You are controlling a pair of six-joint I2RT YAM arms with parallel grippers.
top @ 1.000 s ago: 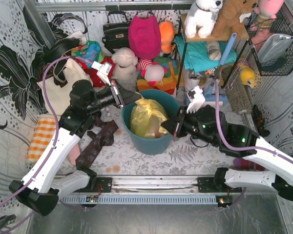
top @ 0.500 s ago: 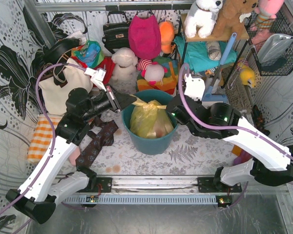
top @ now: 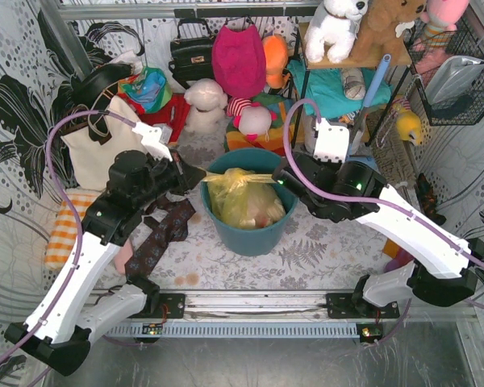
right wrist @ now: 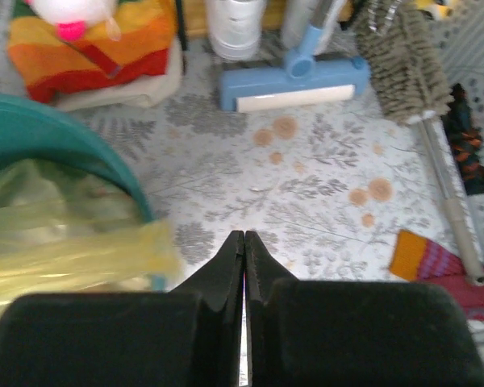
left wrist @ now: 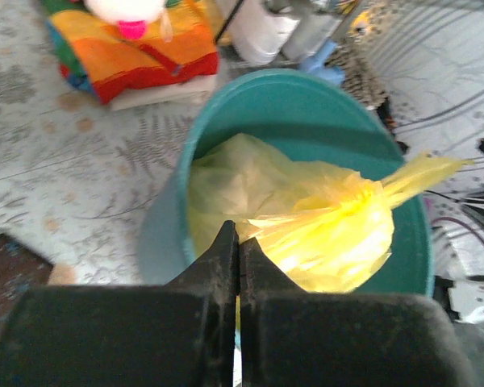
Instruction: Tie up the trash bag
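Observation:
The yellow trash bag [top: 242,201] sits inside the round teal bin [top: 250,238], its top gathered into a knot with two tails sticking out sideways. My left gripper [top: 198,176] is at the bin's left rim, shut on the bag's left tail. In the left wrist view the bag [left wrist: 323,234] bulges just past the closed tips [left wrist: 239,230], inside the bin [left wrist: 306,97]. My right gripper [top: 281,179] is at the bin's right rim, shut and empty. In the right wrist view its tips [right wrist: 244,235] are beside the blurred right tail [right wrist: 73,258], apart from it.
A cream tote [top: 97,149], an orange checked cloth [top: 68,226] and a dark patterned cloth [top: 165,230] lie left of the bin. Stuffed toys and a rainbow towel [left wrist: 137,48] are behind it. A blue brush [right wrist: 294,85] and a duster [right wrist: 403,60] lie right.
My right arm swung farther back and right, staying at the bin's right rim. The bag's top went from standing up loose to pulled flat with tails sideways. My left gripper drew back left.

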